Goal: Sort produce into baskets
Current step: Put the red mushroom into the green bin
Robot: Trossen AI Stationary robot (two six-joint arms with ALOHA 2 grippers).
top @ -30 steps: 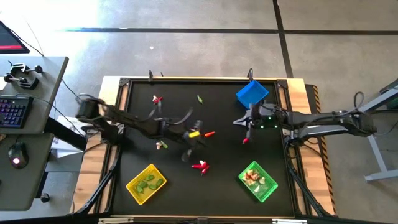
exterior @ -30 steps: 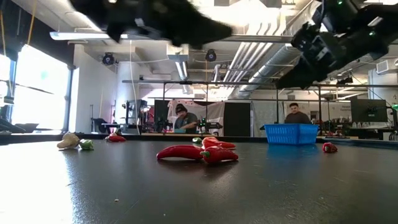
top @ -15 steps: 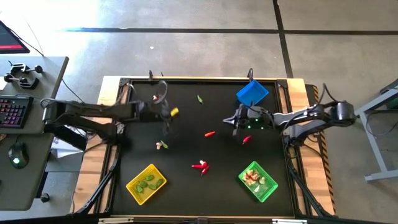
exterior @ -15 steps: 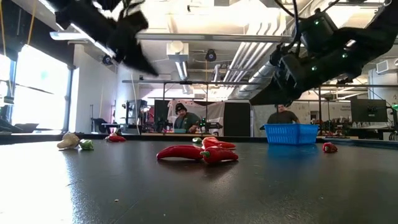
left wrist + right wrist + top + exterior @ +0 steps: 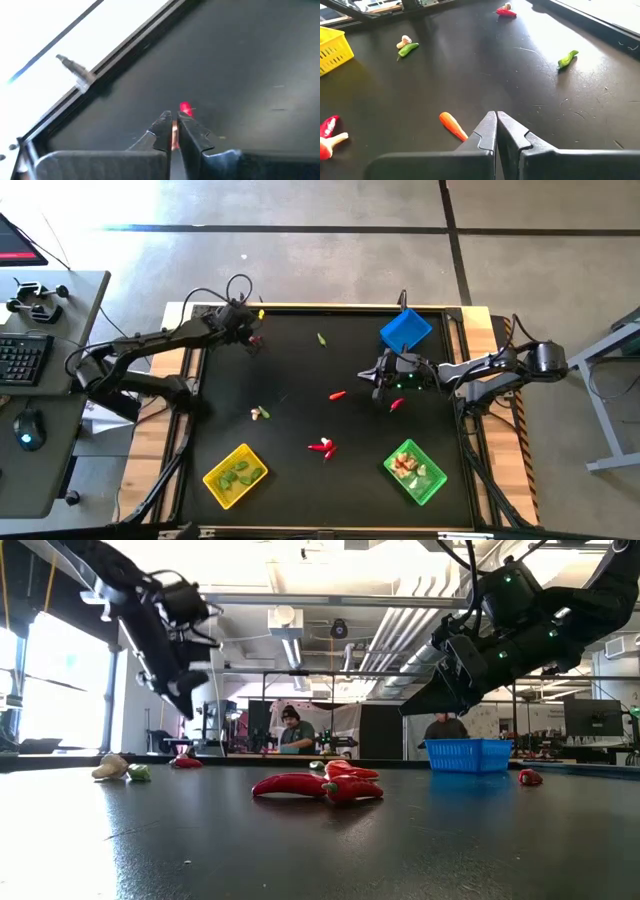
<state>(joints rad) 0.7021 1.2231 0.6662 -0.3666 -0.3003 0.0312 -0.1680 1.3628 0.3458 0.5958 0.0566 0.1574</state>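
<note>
Over the far left corner of the tabletop point(image 5: 300, 365), the narrowly set left claw point(image 5: 173, 117) is empty, well apart from the yellow basket point(image 5: 235, 475), while the right claw point(image 5: 375, 377) is poised shut and empty near an orange piece point(image 5: 338, 394), probably its next pick.

Black table top point(image 5: 300, 420); yellow basket point(image 5: 235, 475), bright green basket point(image 5: 415, 471), blue basket point(image 5: 405, 330); red chilies point(image 5: 322, 447); orange carrot point(image 5: 338, 394); green pod point(image 5: 321, 338).
</note>
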